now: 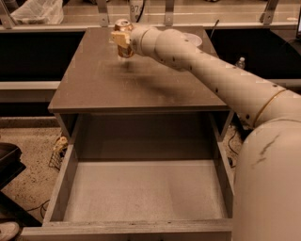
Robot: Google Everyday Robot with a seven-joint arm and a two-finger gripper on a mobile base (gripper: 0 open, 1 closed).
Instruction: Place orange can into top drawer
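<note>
A flat brown surface (pixel 94 84), the top of a cabinet, fills the middle of the view, seen from above and in front. Behind it runs a pale ledge with upright metal posts (pixel 169 10), and dark recesses open to either side of the cabinet. The speckled floor (pixel 28 160) shows at lower left. Below the surface one top drawer (pixel 146 190) is pulled fully out towards the viewer, a wide, shallow box with thick grey-brown walls and a pale grey floor. Nothing lies in it. One cream-coloured robot arm (pixel 221 80) reaches from the lower right corner diagonally up to the far left part of the surface. It ends in one gripper (pixel 122 39), which is clamped on one orange can (pixel 125 50). A pale finger crosses the can's side, and the silver top of the can shows above it. The can stands upright in the grip near the back edge of the surface. It looks to be raised clear of the surface, with a soft shadow (pixel 130 70) lying below it. The can is well behind the drawer, not over it. One white bowl (pixel 194 39) sits at the back right of the surface, mostly hidden by the arm. One clear plastic bag (pixel 35 12) rests on the ledge at upper left. One small bottle (pixel 240 62) stands to the right of the cabinet.
</note>
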